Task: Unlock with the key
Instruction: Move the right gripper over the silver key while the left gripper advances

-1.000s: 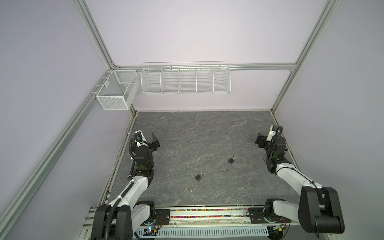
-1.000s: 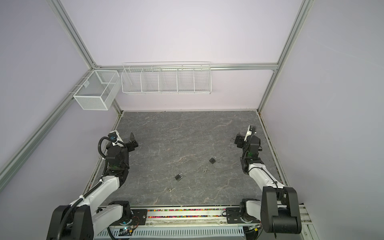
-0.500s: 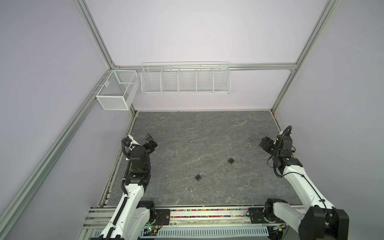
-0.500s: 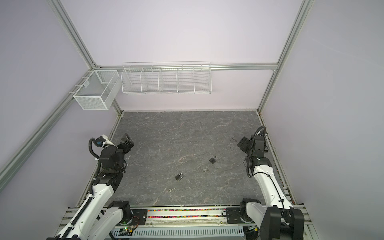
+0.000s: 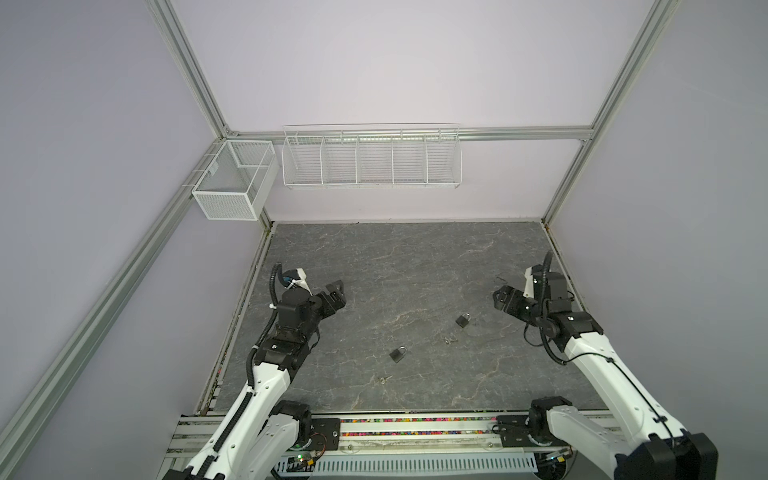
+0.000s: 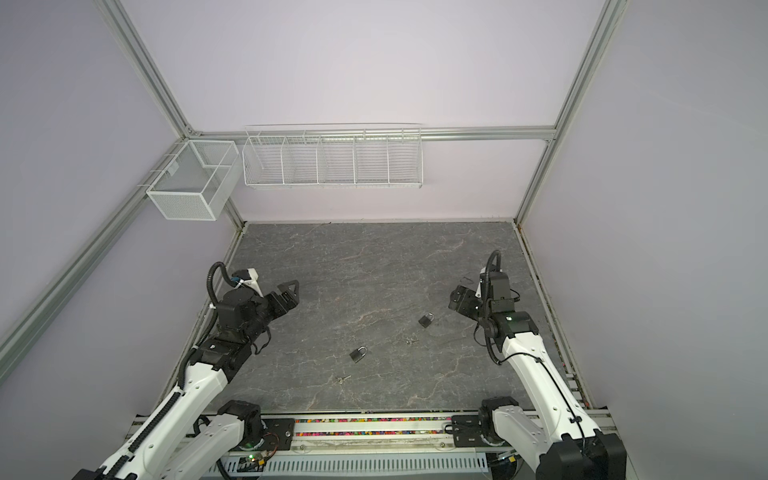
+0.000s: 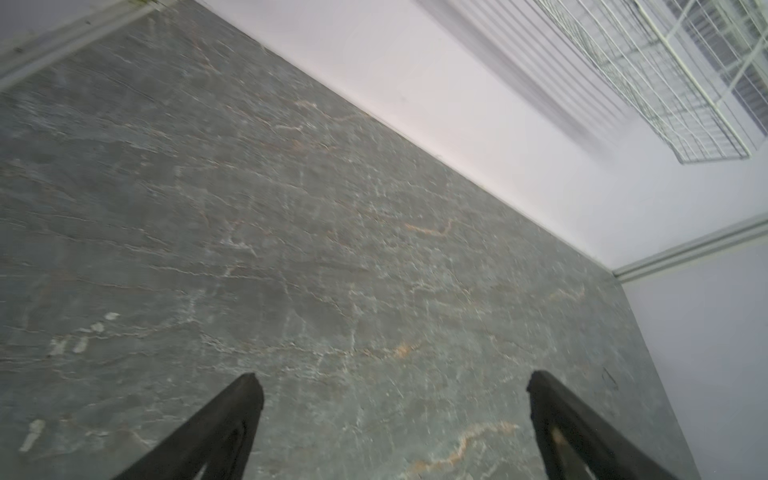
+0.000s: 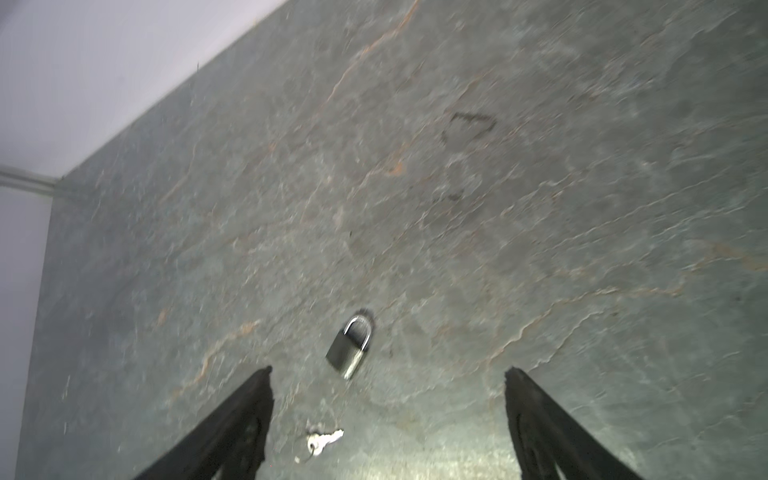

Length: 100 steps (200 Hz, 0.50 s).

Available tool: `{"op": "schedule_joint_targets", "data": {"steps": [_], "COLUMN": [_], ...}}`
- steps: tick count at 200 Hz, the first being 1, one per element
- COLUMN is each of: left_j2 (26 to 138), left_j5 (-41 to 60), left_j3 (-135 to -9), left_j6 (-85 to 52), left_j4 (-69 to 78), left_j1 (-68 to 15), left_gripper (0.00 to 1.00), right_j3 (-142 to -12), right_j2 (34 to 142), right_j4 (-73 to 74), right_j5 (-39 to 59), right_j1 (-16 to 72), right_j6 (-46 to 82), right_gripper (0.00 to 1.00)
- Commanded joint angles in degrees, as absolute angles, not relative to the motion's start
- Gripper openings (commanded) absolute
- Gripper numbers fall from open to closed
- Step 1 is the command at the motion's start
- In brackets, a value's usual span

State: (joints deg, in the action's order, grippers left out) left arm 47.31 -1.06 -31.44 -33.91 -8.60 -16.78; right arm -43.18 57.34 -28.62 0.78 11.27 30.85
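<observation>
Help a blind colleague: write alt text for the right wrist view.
A small padlock lies flat on a grey stone table, with a key close beside it, not touching. The right gripper, open and empty, points towards them.

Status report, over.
Left gripper, right gripper: jaws open, empty. Padlock and key near right gripper, untouched. Second padlock, second key mid-table. Nothing in the way.

We are seeing the left arm [image 5: 266, 386] and the right arm [image 5: 602, 365] wearing white shells over black joints. A black ribbed hose [image 5: 273, 282] is arching behind each wrist, beside a small white camera housing [image 5: 298, 276]. The left tool [image 5: 340, 294] and right tool [image 5: 498, 297] are showing black, triangular open-framed fingers, and thin black cables are running along both forearms.
</observation>
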Motion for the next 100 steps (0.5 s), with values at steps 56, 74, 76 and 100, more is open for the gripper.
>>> {"op": "schedule_joint_targets", "data": {"steps": [56, 74, 76, 100], "left_j2": [49.05, 50.18, 50.27, 51.6], "left_j5": [-2.8, -3.73, -3.77, -5.45], "left_j3": [-33.83, -33.54, -33.5, -33.14], "left_j6": [-36.25, -36.74, -36.78, -37.87], "left_j4": [-12.33, -11.85, -11.66, -10.63], "left_j1": [-30.13, -32.88, -33.23, -36.58], "left_gripper": [1.0, 1.0, 0.99, 1.0], "right_j3": [-43.34, -42.51, -42.4, -41.67], "right_j2": [61.53, 63.15, 63.36, 66.48], "right_j4": [-36.2, -33.83, -33.53, -30.73], "right_j5": [0.7, 1.34, 1.5, 1.4], "right_j1": [30.52, 33.32, 33.6, 35.54], "right_j6": [42.39, 45.13, 45.27, 47.21], "right_gripper": [0.88, 0.88, 0.89, 0.89]}}
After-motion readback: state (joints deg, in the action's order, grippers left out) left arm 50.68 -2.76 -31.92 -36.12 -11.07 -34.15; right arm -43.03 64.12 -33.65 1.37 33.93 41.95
